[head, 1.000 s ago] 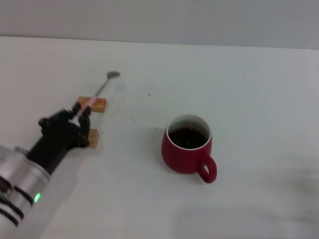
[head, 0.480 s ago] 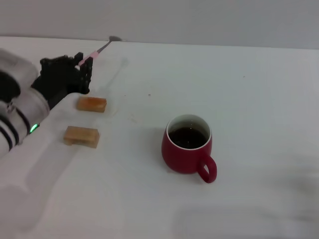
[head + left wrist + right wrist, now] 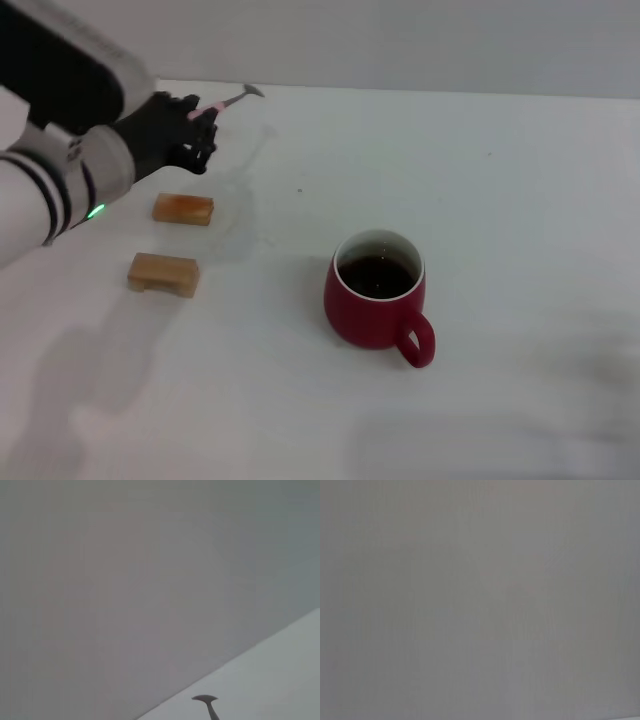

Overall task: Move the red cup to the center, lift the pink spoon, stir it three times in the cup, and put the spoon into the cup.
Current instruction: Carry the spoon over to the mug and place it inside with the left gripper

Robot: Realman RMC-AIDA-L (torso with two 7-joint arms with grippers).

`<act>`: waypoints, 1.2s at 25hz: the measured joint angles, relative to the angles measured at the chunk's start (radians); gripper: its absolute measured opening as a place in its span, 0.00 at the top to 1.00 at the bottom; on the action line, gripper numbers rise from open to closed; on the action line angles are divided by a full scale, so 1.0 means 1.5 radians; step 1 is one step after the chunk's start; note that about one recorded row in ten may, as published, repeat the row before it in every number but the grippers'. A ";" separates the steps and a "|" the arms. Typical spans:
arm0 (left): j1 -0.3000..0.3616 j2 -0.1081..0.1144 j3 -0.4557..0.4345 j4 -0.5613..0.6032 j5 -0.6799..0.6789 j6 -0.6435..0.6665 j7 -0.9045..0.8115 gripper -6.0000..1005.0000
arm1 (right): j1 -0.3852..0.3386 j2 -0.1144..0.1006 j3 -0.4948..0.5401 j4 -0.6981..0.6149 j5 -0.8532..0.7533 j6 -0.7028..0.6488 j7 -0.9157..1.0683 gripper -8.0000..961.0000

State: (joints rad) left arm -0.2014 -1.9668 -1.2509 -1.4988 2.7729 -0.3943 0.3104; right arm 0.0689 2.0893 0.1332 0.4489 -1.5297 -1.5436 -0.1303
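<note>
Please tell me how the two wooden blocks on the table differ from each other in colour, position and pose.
The far block looks more orange and glossier; the near block is paler tan. The far block lies closer to the left gripper, which holds the spoon above the table; the near block lies closer to the robot. The near block shows a notch along its underside; the far block shows none. Both are small, rectangular and lie flat, left of the cup.
</note>
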 joint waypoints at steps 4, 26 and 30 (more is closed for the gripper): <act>0.000 -0.044 -0.039 -0.082 -0.006 -0.124 0.101 0.82 | 0.000 0.000 0.001 0.003 0.000 0.001 0.000 0.99; -0.084 -0.060 -0.130 -0.287 -0.079 -0.513 0.202 0.82 | -0.016 0.000 0.004 0.002 0.000 -0.010 0.000 0.99; -0.083 -0.059 -0.137 -0.325 -0.081 -0.554 0.207 0.82 | -0.018 0.000 0.004 0.002 0.000 -0.010 0.000 0.99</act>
State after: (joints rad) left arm -0.3266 -2.0559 -1.4565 -1.9868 2.6519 -1.2248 0.6213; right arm 0.0423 2.0896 0.1397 0.4525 -1.5294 -1.5585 -0.1303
